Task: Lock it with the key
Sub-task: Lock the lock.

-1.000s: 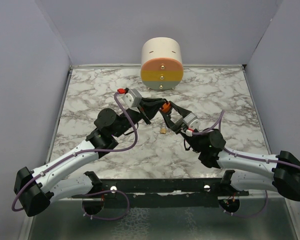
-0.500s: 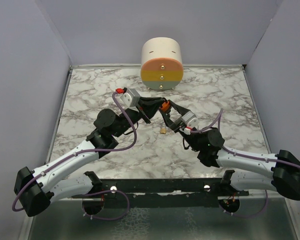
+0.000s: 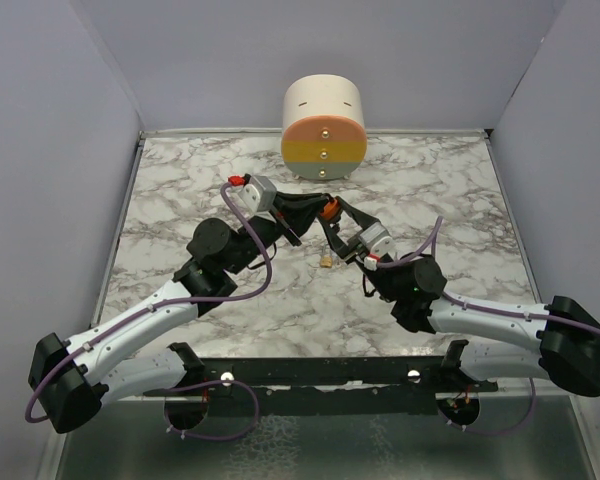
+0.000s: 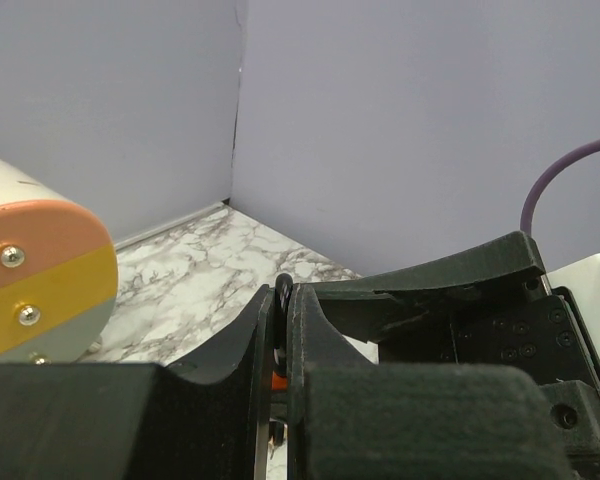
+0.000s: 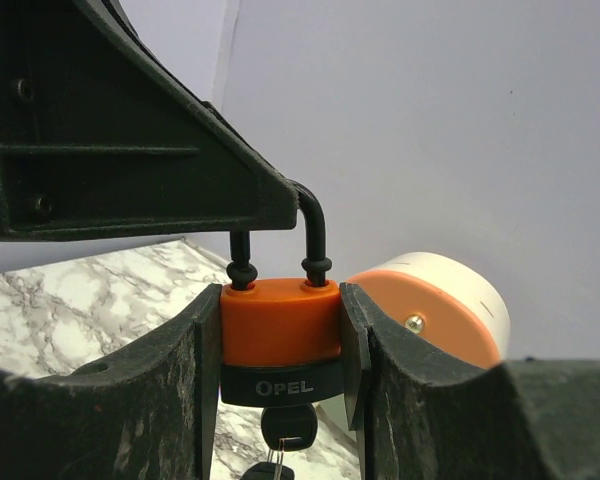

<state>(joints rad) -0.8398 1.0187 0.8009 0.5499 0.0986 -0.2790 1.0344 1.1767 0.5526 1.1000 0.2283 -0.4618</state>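
An orange padlock (image 5: 280, 335) with a black base hangs in the air over the middle of the marble table (image 3: 180, 180). My right gripper (image 5: 280, 298) is shut on the padlock's orange body, one finger on each side. A key (image 5: 288, 428) with a black head sticks in the lock's underside. My left gripper (image 4: 280, 312) is shut on the black shackle (image 4: 282, 288), whose loop (image 5: 315, 225) rises from the body. In the top view the padlock (image 3: 329, 211) sits between the left gripper (image 3: 314, 209) and the right gripper (image 3: 337, 224).
A cream cylinder (image 3: 323, 128) with an orange, yellow and grey face stands at the back wall. A small tan item (image 3: 325, 262) shows below the padlock; I cannot tell whether it hangs or lies on the table. Purple walls close in the table.
Both grippers and the padlock between them have hardly moved. Both grips are unchanged.
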